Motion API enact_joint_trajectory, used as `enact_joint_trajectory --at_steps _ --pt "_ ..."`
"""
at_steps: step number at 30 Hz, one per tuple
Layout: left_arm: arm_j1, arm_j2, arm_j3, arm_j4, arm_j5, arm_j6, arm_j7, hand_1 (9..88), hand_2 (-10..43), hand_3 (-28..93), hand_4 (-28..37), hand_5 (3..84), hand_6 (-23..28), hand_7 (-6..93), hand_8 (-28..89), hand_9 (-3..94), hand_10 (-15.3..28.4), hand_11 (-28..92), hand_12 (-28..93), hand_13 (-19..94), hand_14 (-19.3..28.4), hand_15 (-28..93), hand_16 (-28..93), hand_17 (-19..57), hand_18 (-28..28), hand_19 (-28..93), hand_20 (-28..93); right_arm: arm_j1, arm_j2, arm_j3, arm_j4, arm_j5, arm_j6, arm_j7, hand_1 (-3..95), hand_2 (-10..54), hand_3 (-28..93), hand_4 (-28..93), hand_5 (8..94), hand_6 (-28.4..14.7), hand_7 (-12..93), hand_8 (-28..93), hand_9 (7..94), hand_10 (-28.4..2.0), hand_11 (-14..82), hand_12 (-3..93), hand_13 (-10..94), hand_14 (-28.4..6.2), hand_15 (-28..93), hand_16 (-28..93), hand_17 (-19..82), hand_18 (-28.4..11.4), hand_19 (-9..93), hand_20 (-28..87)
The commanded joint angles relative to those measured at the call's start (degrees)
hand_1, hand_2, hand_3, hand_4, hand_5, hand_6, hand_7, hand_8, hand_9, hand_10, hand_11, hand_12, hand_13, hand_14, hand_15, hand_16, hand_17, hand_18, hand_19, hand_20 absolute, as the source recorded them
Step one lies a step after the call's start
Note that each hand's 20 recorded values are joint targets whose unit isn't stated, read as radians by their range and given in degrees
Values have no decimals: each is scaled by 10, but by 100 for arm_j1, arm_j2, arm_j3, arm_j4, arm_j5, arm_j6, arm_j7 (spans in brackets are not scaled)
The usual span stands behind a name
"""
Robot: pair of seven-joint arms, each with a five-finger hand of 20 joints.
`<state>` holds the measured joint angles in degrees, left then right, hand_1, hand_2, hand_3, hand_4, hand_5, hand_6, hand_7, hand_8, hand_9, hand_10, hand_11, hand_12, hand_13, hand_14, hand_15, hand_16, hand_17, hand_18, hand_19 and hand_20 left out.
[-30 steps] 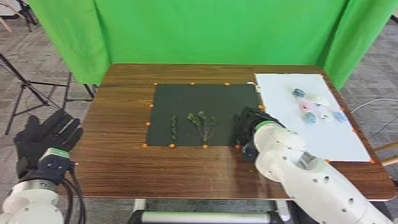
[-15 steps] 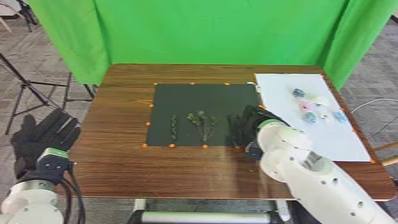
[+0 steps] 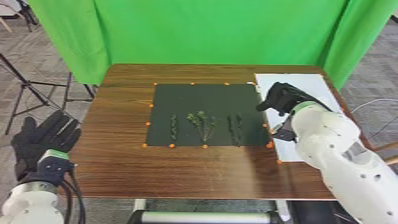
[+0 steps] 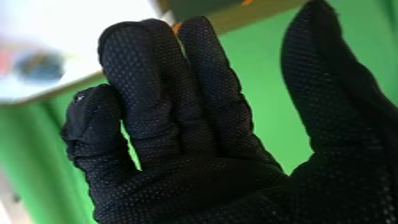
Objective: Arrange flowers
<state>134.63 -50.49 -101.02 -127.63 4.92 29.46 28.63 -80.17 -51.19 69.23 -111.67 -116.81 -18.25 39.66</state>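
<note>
Clock: we set its centre on the dark mat point(image 3: 200, 97), twelve towards the green curtain point(image 3: 213, 35).
Left sprig: here at eight o'clock we have one narrow green sprig point(image 3: 174, 129), lying upright along the mat.
Middle sprig: down at six we see the bushier one point(image 3: 202, 126), leafy heads towards twelve, thin stems towards six.
Right stems: between four and five, a slender dark pair point(image 3: 235, 131) lies close together, lower ends by the mat's near edge.
Right hand: and there's our right hand point(image 3: 286, 97), out at two o'clock, above the white sheet point(image 3: 306, 80) that runs alongside the mat.
Right grasp: the wrist view gives us the right hand point(image 4: 195, 185) released, thumb well apart from the fingers, nothing in its grasp.
Flowers: on that sheet, in the wrist view, we pick out a blurred blue clump point(image 4: 40, 67) and a pink patch point(image 4: 3, 61) near it.
Left hand: between eight and nine, our left hand point(image 3: 40, 142) rests off the table's point(image 3: 115, 120) edge, fingers nearly closed, holding nothing.
Mat border: orange dots point(image 3: 205, 146) mark our mat's edges.
</note>
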Motion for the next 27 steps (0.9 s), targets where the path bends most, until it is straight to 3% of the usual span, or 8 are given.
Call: enact_joint_trajectory --at_steps 1,3,12,19,27 --pt "103 -7 -50 -22 29 -42 -45 268 111 732 -283 465 87 215 -123 417 152 305 94 311 170 544 -101 -39 154 430 132 220 521 314 592 -240 -99 471 349 -95 762 -280 593 -66 198 -123 604 -152 150 159 613 -146 604 286 337 -264 872 382" --pt "147 -1 -70 -33 -17 -21 8 268 112 733 -283 465 87 215 -123 417 153 305 94 311 169 544 -101 -39 154 429 132 317 545 287 683 -128 -308 646 351 -95 765 -281 590 -66 188 -121 598 -151 143 155 615 -144 605 279 337 -264 870 385" --pt "91 -19 -69 -13 32 -59 -75 269 113 732 -283 465 85 216 -123 417 152 304 94 310 169 543 -100 -39 154 429 132 238 663 335 692 -18 -635 896 349 -95 755 -282 578 -77 169 -110 581 -165 127 153 628 -145 623 270 345 -270 876 386" --pt "162 -4 -66 -51 -22 -49 10 269 115 732 -283 465 85 216 -123 417 152 305 94 309 169 544 -101 -40 154 430 132 266 604 167 881 17 -781 1030 335 -95 746 -283 589 -85 157 -104 590 -173 125 153 633 -145 627 268 346 -271 878 385" --pt "25 -38 -37 28 62 -54 -94 270 117 731 -283 466 86 216 -123 417 153 304 94 309 170 545 -101 -40 154 429 132 300 512 -82 1256 -122 -605 960 350 -95 742 -282 588 -84 160 -100 589 -174 124 151 638 -142 628 262 349 -270 878 380"
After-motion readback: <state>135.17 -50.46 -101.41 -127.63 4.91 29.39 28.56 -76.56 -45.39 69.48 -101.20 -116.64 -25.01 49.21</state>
